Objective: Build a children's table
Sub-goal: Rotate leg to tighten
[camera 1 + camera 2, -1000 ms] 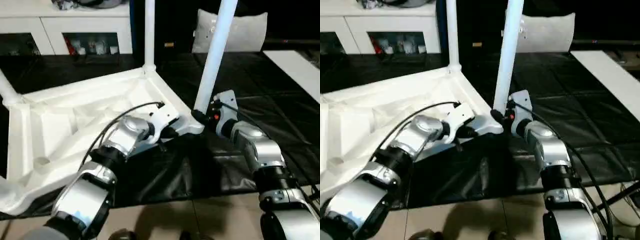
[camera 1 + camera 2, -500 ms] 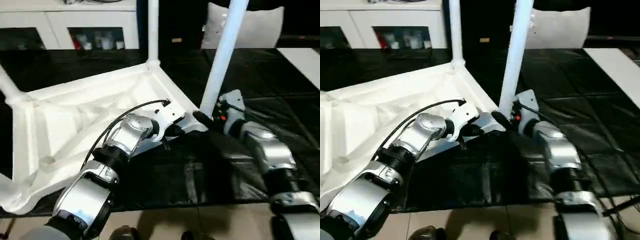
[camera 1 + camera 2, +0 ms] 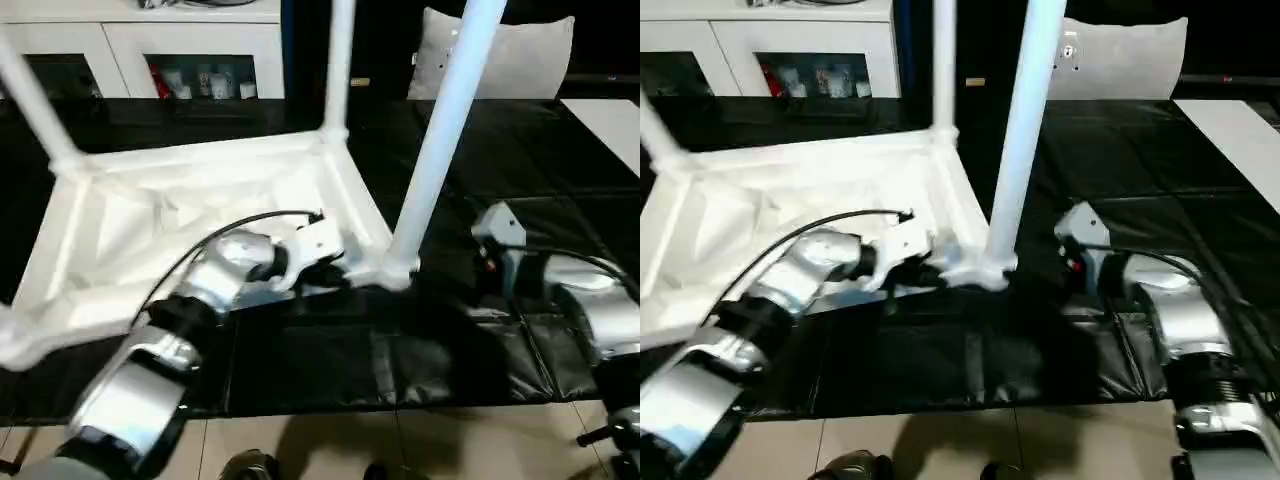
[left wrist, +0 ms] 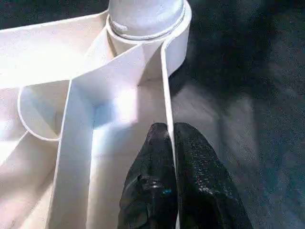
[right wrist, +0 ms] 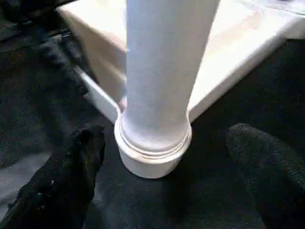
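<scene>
Left gripper [image 4: 169, 143] pinched closed on the thin edge wall of the table top [image 3: 200, 220], just beside the near corner socket. Right gripper [image 5: 164, 157] spread wide, fingers either side of the leg [image 5: 164, 71] seated in that socket, not touching it. Table lies upside down on the black mat [image 3: 520, 150], legs pointing up.

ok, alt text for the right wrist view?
A white table leg stands seated in its round corner socket of the upturned tabletop, with the open right gripper straddling the base, touching nothing, above a black mat.
</scene>
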Tool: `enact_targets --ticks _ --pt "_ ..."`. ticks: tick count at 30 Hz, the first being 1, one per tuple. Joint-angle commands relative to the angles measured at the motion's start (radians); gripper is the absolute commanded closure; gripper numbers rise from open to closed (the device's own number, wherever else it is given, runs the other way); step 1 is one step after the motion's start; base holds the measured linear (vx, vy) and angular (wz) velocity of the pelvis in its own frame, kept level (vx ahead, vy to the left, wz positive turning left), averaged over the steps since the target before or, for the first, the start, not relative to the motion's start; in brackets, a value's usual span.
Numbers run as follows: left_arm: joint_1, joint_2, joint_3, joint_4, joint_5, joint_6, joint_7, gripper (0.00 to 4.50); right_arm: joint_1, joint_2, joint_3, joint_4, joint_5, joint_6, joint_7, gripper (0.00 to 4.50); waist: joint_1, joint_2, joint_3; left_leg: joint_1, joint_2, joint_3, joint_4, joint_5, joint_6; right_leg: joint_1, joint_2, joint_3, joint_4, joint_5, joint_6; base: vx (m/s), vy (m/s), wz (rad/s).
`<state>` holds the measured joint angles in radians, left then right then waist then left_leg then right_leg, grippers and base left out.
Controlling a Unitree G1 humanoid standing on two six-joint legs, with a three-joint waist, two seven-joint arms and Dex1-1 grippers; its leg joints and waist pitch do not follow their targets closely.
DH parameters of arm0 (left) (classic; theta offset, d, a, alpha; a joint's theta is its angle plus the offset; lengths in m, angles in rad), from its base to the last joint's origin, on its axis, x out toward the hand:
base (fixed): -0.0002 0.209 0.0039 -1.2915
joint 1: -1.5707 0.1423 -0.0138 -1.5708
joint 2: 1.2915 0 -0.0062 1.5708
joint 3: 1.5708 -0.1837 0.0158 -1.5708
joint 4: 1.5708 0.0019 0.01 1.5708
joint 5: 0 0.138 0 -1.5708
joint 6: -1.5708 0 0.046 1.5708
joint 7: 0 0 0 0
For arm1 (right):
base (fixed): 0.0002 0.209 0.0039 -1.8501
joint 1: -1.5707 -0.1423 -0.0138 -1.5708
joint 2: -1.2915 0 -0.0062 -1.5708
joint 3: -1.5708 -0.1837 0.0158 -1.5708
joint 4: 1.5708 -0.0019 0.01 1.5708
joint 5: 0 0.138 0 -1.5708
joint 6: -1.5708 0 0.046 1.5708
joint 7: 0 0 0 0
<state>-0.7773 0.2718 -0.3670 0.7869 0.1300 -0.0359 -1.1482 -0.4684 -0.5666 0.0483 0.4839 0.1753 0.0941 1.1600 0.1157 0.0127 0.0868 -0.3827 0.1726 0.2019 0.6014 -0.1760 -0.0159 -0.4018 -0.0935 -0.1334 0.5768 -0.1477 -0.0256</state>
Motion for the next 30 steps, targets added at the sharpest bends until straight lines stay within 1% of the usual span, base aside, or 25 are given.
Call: enact_targets --ticks 1,2,4,5,6,8,9,11,13,14,15,18,20,22,23,24,26,27,28,30 --pt "0.023 0.02 -0.063 -0.01 0.032 -0.036 -0.073 4.5 -0.002 -0.018 0.003 -0.014 0.027 -0.022 0.058 0.11 0.006 -0.017 -0.09 0.023 0.078 -0.037 -0.07 -0.241 0.059 0.052 -0.096 0.067 -0.075 -0.368 -0.176 0.0 0.0 0.0" --pt "0.027 0.026 -0.066 -0.016 0.027 -0.05 -0.092 4.5 -0.001 -0.021 0.002 -0.015 0.037 -0.018 0.077 0.11 0.009 -0.018 -0.09 0.026 0.079 -0.036 -0.069 -0.242 0.058 0.051 -0.097 0.068 -0.076 -0.37 -0.179 0.0 0.0 0.0" --pt "0.036 0.034 -0.067 -0.036 0.012 -0.055 -0.133 4.5 0.001 -0.024 0.004 -0.02 0.053 -0.013 0.107 0.38 0.012 -0.016 -0.092 0.025 0.081 -0.036 -0.07 -0.233 0.057 0.052 -0.096 0.067 -0.072 -0.355 -0.185 0.0 0.0 0.0" --pt "0.045 0.045 -0.074 -0.061 0.004 -0.057 -0.166 4.5 0.005 -0.025 0.009 -0.028 0.061 -0.007 0.125 0.45 0.013 -0.019 -0.093 0.024 0.083 -0.037 -0.07 -0.228 0.056 0.053 -0.097 0.068 -0.068 -0.338 -0.192 0.0 0.0 0.0" --pt "0.049 0.049 -0.078 -0.073 0.001 -0.057 -0.18 4.5 0.006 -0.024 0.012 -0.03 0.061 -0.009 0.129 0.45 0.015 -0.018 -0.094 0.025 0.083 -0.036 -0.07 -0.225 0.055 0.052 -0.097 0.069 -0.066 -0.333 -0.195 0.0 0.0 0.0" --pt "0.059 0.059 -0.086 -0.098 -0.006 -0.066 -0.208 4.5 0.008 -0.018 0.02 -0.032 0.06 -0.008 0.14 0.57 0.02 -0.02 -0.095 0.025 0.082 -0.034 -0.069 -0.214 0.055 0.051 -0.096 0.071 -0.061 -0.316 -0.202 0.0 0.0 0.0" --pt "0.06 0.059 -0.086 -0.099 -0.006 -0.067 -0.21 4.5 0.008 -0.017 0.021 -0.032 0.061 -0.008 0.142 0.69 0.023 -0.022 -0.094 0.026 0.081 -0.033 -0.069 -0.215 0.054 0.049 -0.096 0.072 -0.063 -0.325 -0.2 0.0 0.0 0.0" --pt "0.067 0.059 -0.089 -0.115 -0.008 -0.075 -0.223 4.5 0.008 -0.005 0.03 -0.028 0.064 -0.007 0.16 0.87 0.025 -0.022 -0.094 0.026 0.081 -0.033 -0.069 -0.215 0.051 0.05 -0.097 0.071 -0.064 -0.338 -0.195 0.0 0.0 0.0" --pt "0.072 0.059 -0.091 -0.128 -0.012 -0.076 -0.234 4.5 0.008 0.005 0.034 -0.03 0.07 -0.005 0.171 1.01 0.026 -0.022 -0.095 0.025 0.081 -0.034 -0.069 -0.212 0.05 0.051 -0.098 0.071 -0.064 -0.343 -0.191 0.0 0.0 0.0" --pt "0.073 0.058 -0.092 -0.134 -0.014 -0.073 -0.236 4.5 0.009 0.008 0.037 -0.033 0.074 0.002 0.178 1.13 0.025 -0.022 -0.094 0.026 0.08 -0.034 -0.069 -0.218 0.047 0.049 -0.096 0.071 -0.066 -0.35 -0.187 0.0 0.0 0.0" --pt "0.076 0.059 -0.092 -0.141 -0.015 -0.07 -0.239 4.5 0.009 0.01 0.038 -0.034 0.077 0.007 0.183 1.25 0.025 -0.024 -0.095 0.027 0.08 -0.034 -0.069 -0.218 0.046 0.05 -0.096 0.071 -0.065 -0.35 -0.186 0.0 0.0 0.0" --pt "0.08 0.061 -0.095 -0.155 -0.015 -0.063 -0.244 4.5 0.015 0.02 0.05 -0.048 0.093 0.029 0.215 1.37 0.026 -0.022 -0.096 0.026 0.081 -0.034 -0.069 -0.216 0.048 0.05 -0.096 0.071 -0.064 -0.341 -0.189 0.0 0.0 0.0" --pt "0.081 0.062 -0.095 -0.158 -0.015 -0.061 -0.246 4.5 0.016 0.021 0.055 -0.053 0.098 0.037 0.225 1.66 0.028 -0.022 -0.097 0.027 0.082 -0.034 -0.069 -0.206 0.048 0.05 -0.095 0.072 -0.061 -0.324 -0.192 0.0 0.0 0.0" --pt "0.082 0.063 -0.096 -0.159 -0.014 -0.061 -0.247 4.5 0.017 0.022 0.057 -0.053 0.098 0.038 0.227 1.76 0.03 -0.022 -0.098 0.027 0.082 -0.033 -0.068 -0.202 0.048 0.049 -0.095 0.073 -0.059 -0.313 -0.196 0.0 0.0 0.0" --pt "0.085 0.064 -0.095 -0.166 -0.013 -0.057 -0.249 4.5 0.017 0.023 0.059 -0.053 0.098 0.038 0.228 1.92 0.031 -0.022 -0.097 0.027 0.082 -0.034 -0.069 -0.205 0.046 0.05 -0.095 0.072 -0.06 -0.318 -0.195 0.0 0.0 0.0" --pt "0.087 0.064 -0.094 -0.169 -0.014 -0.054 -0.25 4.5 0.018 0.024 0.06 -0.052 0.097 0.038 0.227 1.92 0.031 -0.023 -0.098 0.027 0.081 -0.033 -0.068 -0.205 0.045 0.05 -0.096 0.072 -0.06 -0.32 -0.193 0.0 0.0 0.0" --pt "0.09 0.065 -0.093 -0.174 -0.014 -0.051 -0.251 4.5 0.019 0.026 0.062 -0.053 0.096 0.039 0.227 2.15 0.03 -0.024 -0.097 0.026 0.08 -0.033 -0.068 -0.203 0.044 0.051 -0.096 0.072 -0.06 -0.322 -0.192 0.0 0.0 0.0" --pt "0.091 0.065 -0.094 -0.175 -0.014 -0.049 -0.25 4.5 0.019 0.029 0.062 -0.051 0.095 0.041 0.226 2.24 0.031 -0.023 -0.098 0.026 0.08 -0.033 -0.068 -0.203 0.044 0.051 -0.096 0.072 -0.061 -0.325 -0.191 0.0 0.0 0.0" --pt "0.092 0.065 -0.094 -0.176 -0.014 -0.049 -0.25 4.5 0.019 0.03 0.062 -0.051 0.095 0.042 0.226 2.24 0.031 -0.023 -0.098 0.026 0.08 -0.033 -0.068 -0.203 0.044 0.051 -0.096 0.072 -0.06 -0.326 -0.19 0.0 0.0 0.0" --pt "0.096 0.065 -0.094 -0.181 -0.014 -0.043 -0.249 4.5 0.023 0.038 0.063 -0.057 0.096 0.053 0.226 2.54 0.03 -0.023 -0.098 0.026 0.08 -0.034 -0.068 -0.199 0.044 0.051 -0.095 0.072 -0.059 -0.322 -0.191 0.0 0.0 0.0"
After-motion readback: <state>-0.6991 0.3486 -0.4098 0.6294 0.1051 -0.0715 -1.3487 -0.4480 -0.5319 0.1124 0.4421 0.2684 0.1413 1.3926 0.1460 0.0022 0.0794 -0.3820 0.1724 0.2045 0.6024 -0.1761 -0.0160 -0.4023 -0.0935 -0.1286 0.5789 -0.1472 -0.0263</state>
